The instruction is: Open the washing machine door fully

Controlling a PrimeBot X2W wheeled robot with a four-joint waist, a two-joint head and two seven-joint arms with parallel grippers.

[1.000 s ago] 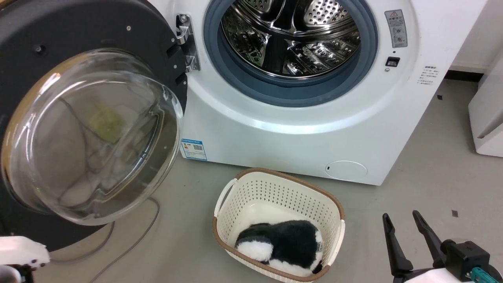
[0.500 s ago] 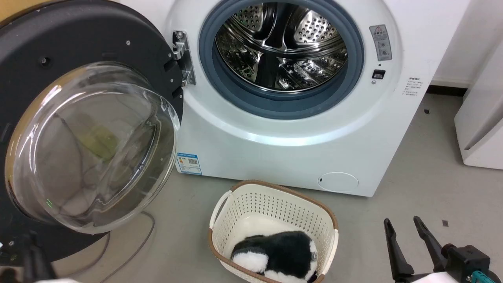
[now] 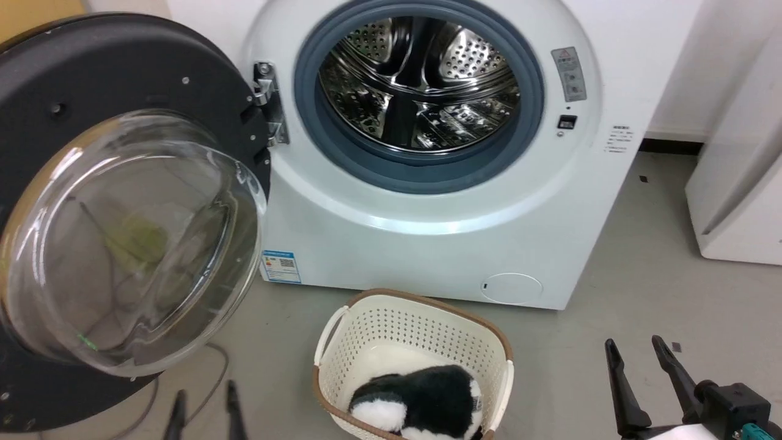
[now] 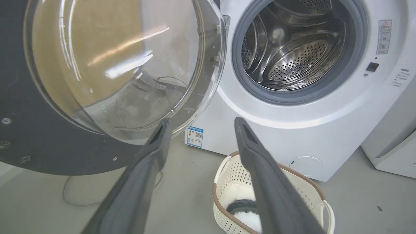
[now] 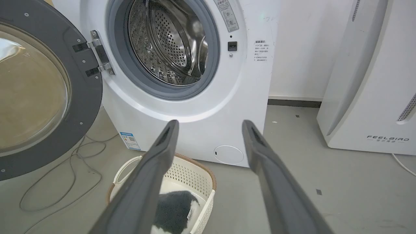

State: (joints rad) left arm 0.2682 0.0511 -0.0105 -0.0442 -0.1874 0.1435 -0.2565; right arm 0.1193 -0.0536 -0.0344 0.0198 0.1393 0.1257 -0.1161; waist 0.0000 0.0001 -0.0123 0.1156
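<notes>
The washing machine door (image 3: 122,67) is swung wide open to the left on its hinge (image 3: 267,104), its clear glass bowl (image 3: 122,244) bulging toward me. The white washing machine (image 3: 427,244) shows its grey-blue ring and bare steel drum (image 3: 415,85). My left gripper (image 3: 204,394) is open and holds nothing, low on the floor side below the door's bottom rim. In the left wrist view the left gripper (image 4: 202,121) points past the bowl's lower edge without touching it. My right gripper (image 3: 633,343) is open and holds nothing at the lower right, well clear of the machine.
A cream perforated basket (image 3: 397,324) with a black-and-white plush toy (image 3: 421,397) stands on the floor before the machine. A white FEELBIRD appliance (image 5: 367,81) stands to the right. A grey cable (image 5: 65,182) loops on the floor under the door.
The camera has shifted, sliding the scene left and down. The pale left forearm at the lower left has given way to the left gripper's two fingers. The door's angle looks unchanged.
</notes>
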